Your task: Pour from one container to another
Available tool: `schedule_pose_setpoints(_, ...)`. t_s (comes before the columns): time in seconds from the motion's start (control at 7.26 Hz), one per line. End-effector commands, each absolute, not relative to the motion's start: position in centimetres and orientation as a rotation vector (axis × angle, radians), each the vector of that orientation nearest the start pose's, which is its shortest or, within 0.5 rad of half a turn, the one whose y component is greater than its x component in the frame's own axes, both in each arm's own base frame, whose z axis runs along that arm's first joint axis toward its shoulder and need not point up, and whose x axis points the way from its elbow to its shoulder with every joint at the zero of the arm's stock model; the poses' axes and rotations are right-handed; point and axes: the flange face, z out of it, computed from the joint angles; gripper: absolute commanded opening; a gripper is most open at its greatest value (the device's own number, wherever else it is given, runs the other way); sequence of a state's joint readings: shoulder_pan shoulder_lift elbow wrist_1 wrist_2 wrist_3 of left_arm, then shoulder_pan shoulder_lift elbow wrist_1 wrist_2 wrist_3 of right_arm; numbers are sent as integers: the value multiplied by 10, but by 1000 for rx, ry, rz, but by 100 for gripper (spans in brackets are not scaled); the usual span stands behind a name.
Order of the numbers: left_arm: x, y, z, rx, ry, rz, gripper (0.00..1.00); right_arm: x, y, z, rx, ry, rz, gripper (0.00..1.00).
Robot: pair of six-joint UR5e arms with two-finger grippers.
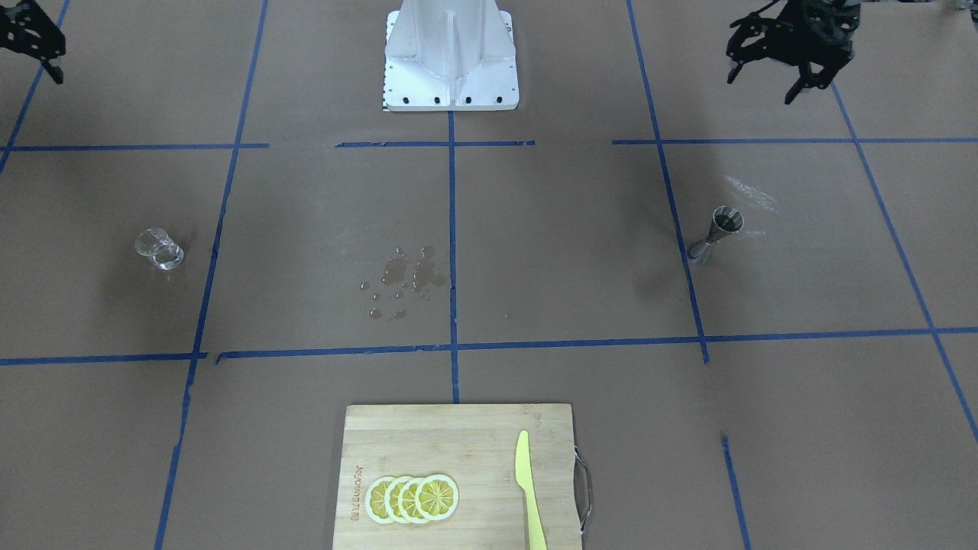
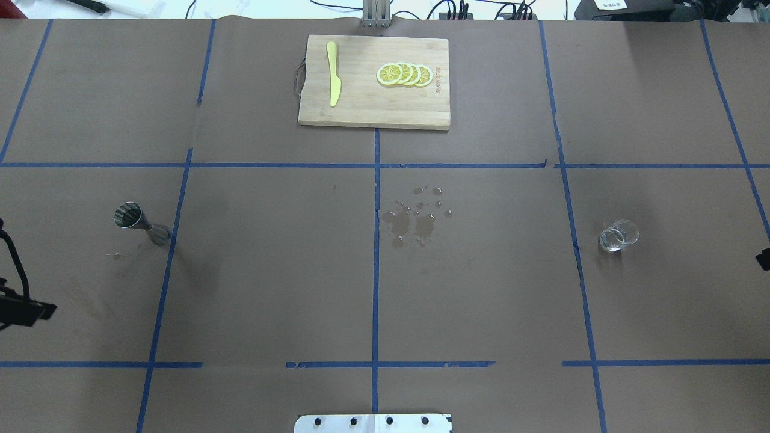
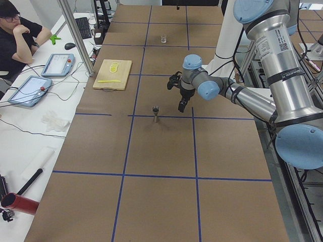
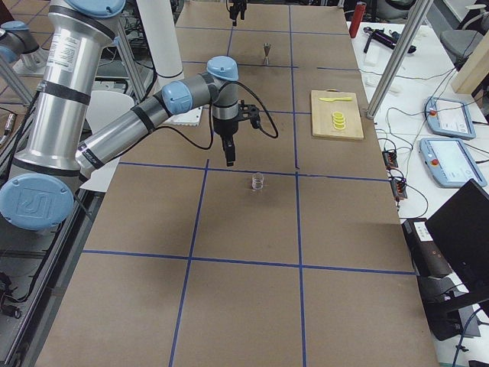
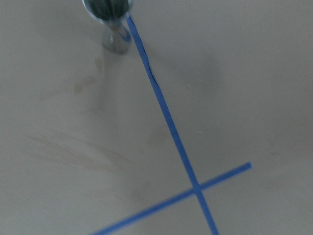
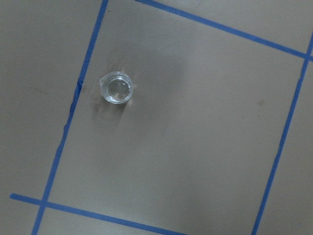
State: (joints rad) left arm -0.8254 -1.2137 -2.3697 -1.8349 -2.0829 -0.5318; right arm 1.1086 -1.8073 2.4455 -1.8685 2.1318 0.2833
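- The front-facing view shows the left claw whole: it hangs above the brown paper-covered worktop with its fingers spread apart and nothing between them.
- The right claw is cut by that view's edge, so I cannot tell how its fingers stand.
- The right wrist view looks straight down into the small clear round drinking glass, which stands upright just beside a blue tape line.
- The left wrist view catches the small steel hourglass-shaped jigger at its top edge. It is upright and just beside another tape line, well apart from the glass.
- Overhead, scattered water droplets lie between the two.
- The bamboo cutting board bears a burnt-in brand mark, too small to read.
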Motion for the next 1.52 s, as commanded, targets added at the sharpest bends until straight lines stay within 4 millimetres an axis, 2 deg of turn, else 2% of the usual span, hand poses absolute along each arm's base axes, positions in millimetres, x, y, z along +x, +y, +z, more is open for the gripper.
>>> schedule_pose_setpoints(0.0,92,-401,402,407,662,367,100,-36,-390,414,113,-659,-266,100)
schedule_pose_setpoints(0.14,65,-456,405,401,591,393,100,-15,-411,428,112,-705,-218,100)
schedule_pose_setpoints(0.28,46,-497,427,380,554,432,100,1,-436,442,107,-743,-198,100)
schedule_pose_setpoints(0.41,18,-526,458,360,531,410,100,8,-454,463,86,-749,-198,100)
schedule_pose_setpoints(0.55,3,-543,486,326,553,375,100,18,-472,486,55,-748,-174,100)
schedule_pose_setpoints(0.69,-3,-552,517,319,570,358,100,22,-479,503,28,-753,-161,100)
schedule_pose_setpoints(0.83,-32,-557,552,300,582,297,100,24,-476,516,13,-754,-143,100)
schedule_pose_setpoints(0.96,-39,-554,574,272,674,271,100,18,-478,515,15,-753,-153,100)
schedule_pose_setpoints(1.1,-39,-547,599,226,698,252,100,14,-491,539,-5,-751,-151,100)
schedule_pose_setpoints(1.24,-40,-541,621,183,702,232,100,17,-497,565,57,-752,-167,100)
schedule_pose_setpoints(1.38,-39,-532,633,162,702,226,100,21,-500,591,51,-756,-113,100)
